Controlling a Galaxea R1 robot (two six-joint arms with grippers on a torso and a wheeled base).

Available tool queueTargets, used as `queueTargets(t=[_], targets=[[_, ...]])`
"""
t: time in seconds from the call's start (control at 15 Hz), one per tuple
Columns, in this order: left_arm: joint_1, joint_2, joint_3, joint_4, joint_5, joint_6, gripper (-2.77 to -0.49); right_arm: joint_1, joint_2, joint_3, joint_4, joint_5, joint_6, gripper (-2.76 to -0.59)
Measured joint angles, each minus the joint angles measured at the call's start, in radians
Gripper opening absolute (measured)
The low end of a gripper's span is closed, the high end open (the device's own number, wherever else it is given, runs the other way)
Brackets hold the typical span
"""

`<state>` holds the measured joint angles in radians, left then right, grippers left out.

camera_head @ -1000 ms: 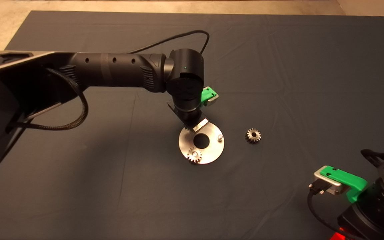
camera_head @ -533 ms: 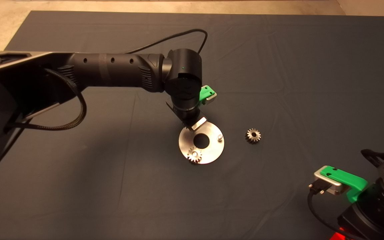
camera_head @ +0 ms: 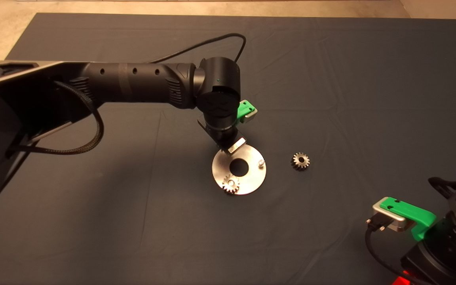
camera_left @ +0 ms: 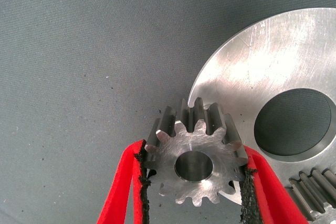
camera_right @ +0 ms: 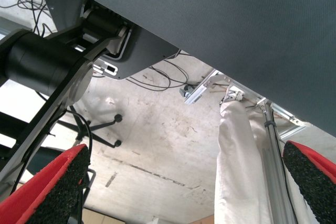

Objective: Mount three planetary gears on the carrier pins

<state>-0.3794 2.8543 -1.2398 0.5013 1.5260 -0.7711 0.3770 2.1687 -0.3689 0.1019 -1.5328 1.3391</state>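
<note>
Left gripper (camera_left: 194, 182): red fingers (camera_left: 118, 187) clamped on one planetary gear (camera_left: 195, 158), pads on opposite tooth flanks, bore visible. The held gear sits over the far-left rim of the carrier disc (camera_head: 251, 180), partly overhanging the mat (camera_head: 331, 79); the pin beneath it is hidden.

Carrier disc lies flat at mat centre. Second planetary gear (camera_head: 230, 184) is seated on the near-left carrier pin. Right-hand carrier pin (camera_head: 261, 162) stands bare. Third planetary gear (camera_head: 300, 161) lies loose on the mat, right of the disc, apart from it.

Right gripper (camera_right: 184, 182): parked at lower right edge, fingers spread wide, nothing between them; floor and cables (camera_right: 157, 80) behind.
</note>
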Motion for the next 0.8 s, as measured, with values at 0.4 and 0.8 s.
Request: queueTargets(t=[0.4,0.8], targets=[[0.002,0.008,-0.002,0.002,0.006,-0.021,-2.48,0.0,0.0,0.0,0.0,0.0,-0.007,-0.62],[0.003,0.011,-0.002,0.004,0.011,-0.036,-2.48,0.0,0.0,0.0,-0.001,0.0,-0.018,-0.62]])
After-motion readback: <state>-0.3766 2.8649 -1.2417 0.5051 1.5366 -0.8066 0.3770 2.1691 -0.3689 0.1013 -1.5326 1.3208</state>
